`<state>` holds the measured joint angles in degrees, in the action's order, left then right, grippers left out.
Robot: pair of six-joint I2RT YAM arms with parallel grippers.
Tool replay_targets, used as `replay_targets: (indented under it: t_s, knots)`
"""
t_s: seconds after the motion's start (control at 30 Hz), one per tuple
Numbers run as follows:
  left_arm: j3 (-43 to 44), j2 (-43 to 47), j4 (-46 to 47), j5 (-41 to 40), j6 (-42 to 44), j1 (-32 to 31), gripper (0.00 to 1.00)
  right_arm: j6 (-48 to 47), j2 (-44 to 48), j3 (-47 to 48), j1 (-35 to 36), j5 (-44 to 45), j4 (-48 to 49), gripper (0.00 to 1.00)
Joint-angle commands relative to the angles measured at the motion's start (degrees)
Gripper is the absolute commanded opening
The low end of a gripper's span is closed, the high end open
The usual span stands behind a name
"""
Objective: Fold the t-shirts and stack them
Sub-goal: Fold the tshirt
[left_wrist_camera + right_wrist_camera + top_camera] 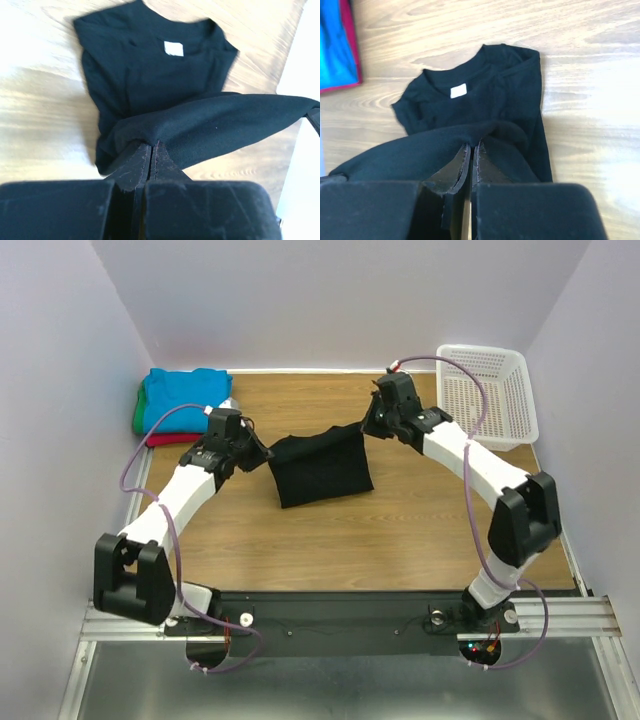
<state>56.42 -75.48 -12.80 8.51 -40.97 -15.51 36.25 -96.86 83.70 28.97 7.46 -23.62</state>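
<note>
Seen from above, two white-and-black arms reach in over a wooden bench [400,530] and meet at a black t-shirt [320,470] near its middle. The left tool [262,453] is clenched on one corner of the shirt's raised edge. The right tool [368,426] is clenched on the other corner, a little farther back. The cloth between them hangs as a dark band above the wood, and the rest of the shirt slopes down and rests on the bench.

In the left wrist view, the two fingers are pressed together with black fabric pinched between them. Beyond them the neck end of the shirt lies flat on the bench, with the white neck label [173,48] facing up inside the collar. The right wrist view shows the same from the other side: fingers closed on a fold of black cloth, with the collar and label beyond.

At the far left corner of the bench is a pile of folded shirts, well apart from the black one. A turquoise-blue shirt [185,390] is on top, a green shirt [138,416] shows at the left edge, and a red shirt [165,439] shows at the near edge. A white lattice basket [490,390] sits at the far right corner, just behind the right arm.
</note>
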Motion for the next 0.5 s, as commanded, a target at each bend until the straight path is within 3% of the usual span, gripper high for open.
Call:
replay_targets:
  t_s: [0.0,0.13,0.47]
  knots:
    - [3.2,-3.5,4.6,-0.6,1.1,2.4,0.00,-2.1,-4.1,5.9,-1.9,0.4,2.6,0.00]
    - [8.4,-9.3,4.7,-1.4,2.6,3.6,0.00,-2.9,-11.2,10.0,-3.0,-0.8,2.9,0.00]
    - [15.4,-22.7,6.6,3.5,5.5,5.2,0.00,-1.9,-18.9,13.6,-5.7,-1.4,3.2,0.00]
